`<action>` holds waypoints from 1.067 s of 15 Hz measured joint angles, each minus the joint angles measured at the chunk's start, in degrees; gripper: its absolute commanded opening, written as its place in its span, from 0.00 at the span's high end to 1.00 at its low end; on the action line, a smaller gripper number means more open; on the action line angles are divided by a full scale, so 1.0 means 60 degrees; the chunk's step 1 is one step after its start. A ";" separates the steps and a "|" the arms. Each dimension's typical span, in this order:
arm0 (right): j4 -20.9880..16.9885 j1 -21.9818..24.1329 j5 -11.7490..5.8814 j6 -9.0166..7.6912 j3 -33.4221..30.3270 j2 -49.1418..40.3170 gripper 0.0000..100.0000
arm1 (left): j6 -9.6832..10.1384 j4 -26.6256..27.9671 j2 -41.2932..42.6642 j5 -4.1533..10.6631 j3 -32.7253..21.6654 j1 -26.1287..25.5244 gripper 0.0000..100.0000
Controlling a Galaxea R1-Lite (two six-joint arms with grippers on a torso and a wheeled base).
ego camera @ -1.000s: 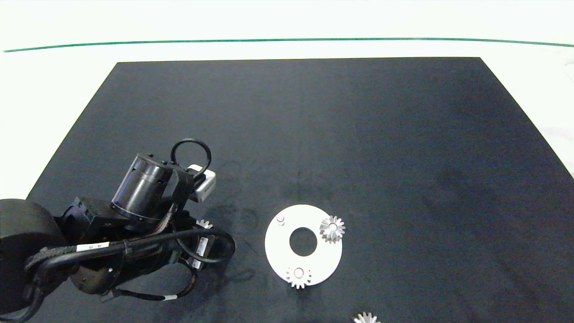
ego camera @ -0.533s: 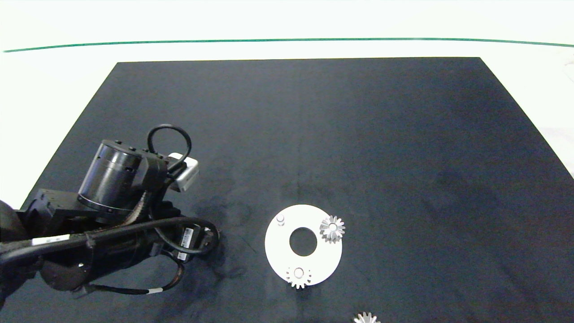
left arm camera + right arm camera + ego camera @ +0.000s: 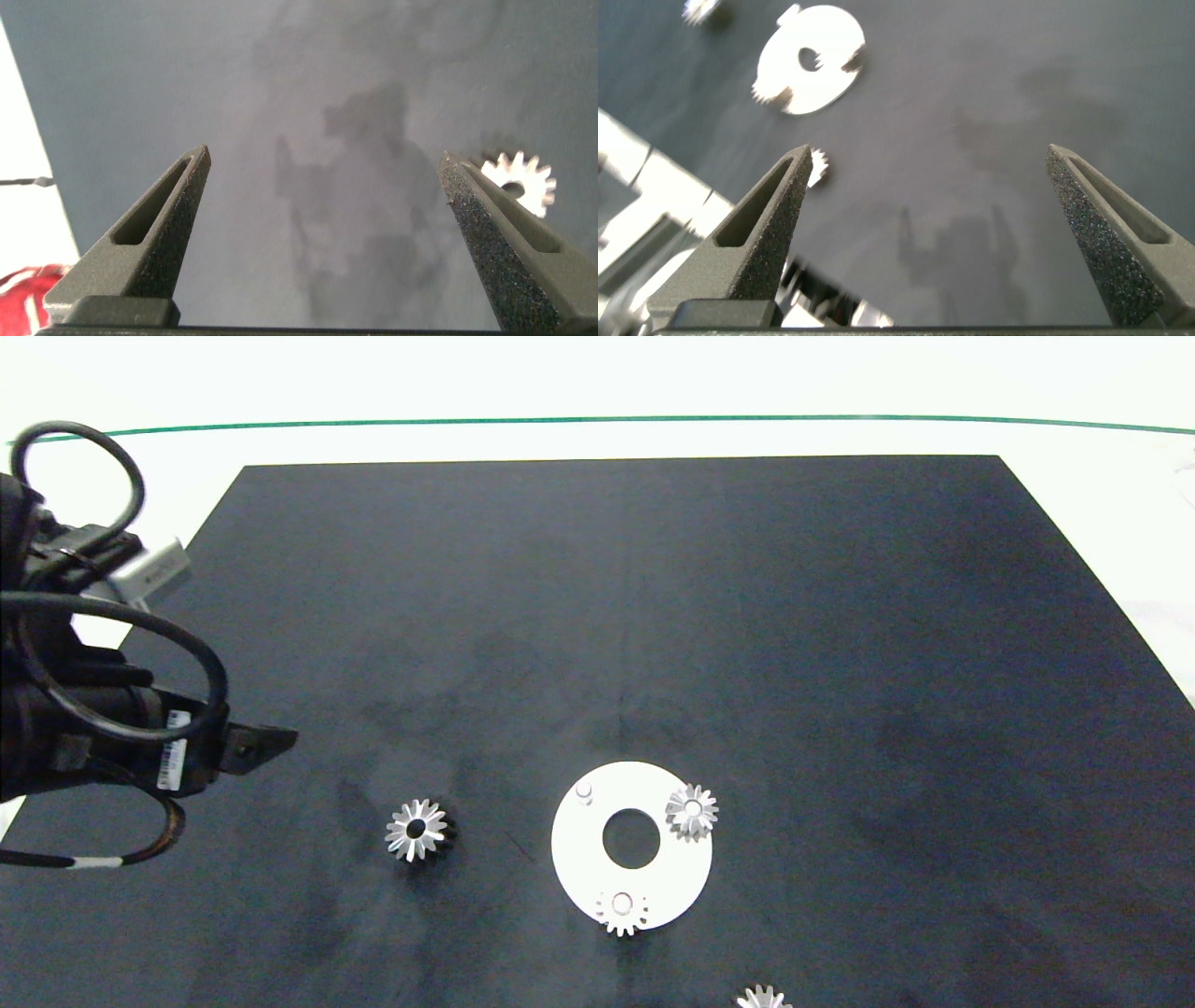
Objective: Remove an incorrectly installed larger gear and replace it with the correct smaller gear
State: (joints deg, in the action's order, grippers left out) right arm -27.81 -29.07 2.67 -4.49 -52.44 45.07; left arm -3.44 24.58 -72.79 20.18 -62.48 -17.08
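Standing alone on dark bench mat (image 3: 653, 616): larger gear (image 3: 417, 830), left of white disc (image 3: 579, 845). Smaller gear (image 3: 763, 999) near front edge. Left gripper (image 3: 322, 177) at left edge, fingers wide, empty. Right gripper (image 3: 929, 177) fingers wide, empty.

Larger gear (image 3: 417, 830): silver star-like teeth, dark body, upright on the mat, well apart at 9 o'clock of the white disc.
Smaller gear (image 3: 763, 998): low, silver, flat at 5 o'clock of the disc, partly cut off.
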 measured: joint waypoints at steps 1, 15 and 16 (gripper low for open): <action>-0.0051 -0.0514 -0.0193 -0.0043 0.0055 0.0303 0.00 | 0.0004 0.0266 0.0124 0.0008 -0.0280 0.0311 0.00; -0.1223 -0.5008 -0.3312 -0.0423 0.0354 0.3196 0.00 | -0.0022 0.0404 0.0091 -0.0061 -0.0644 0.1170 0.00; -0.1205 -0.5214 -0.3505 -0.0423 0.0362 0.3432 0.00 | -0.0022 0.0406 0.0171 -0.0061 -0.0626 0.1166 0.00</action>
State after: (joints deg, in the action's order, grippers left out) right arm -35.04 -60.36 -18.36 -7.02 -50.27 65.66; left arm -3.57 27.01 -71.77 19.81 -66.23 -10.08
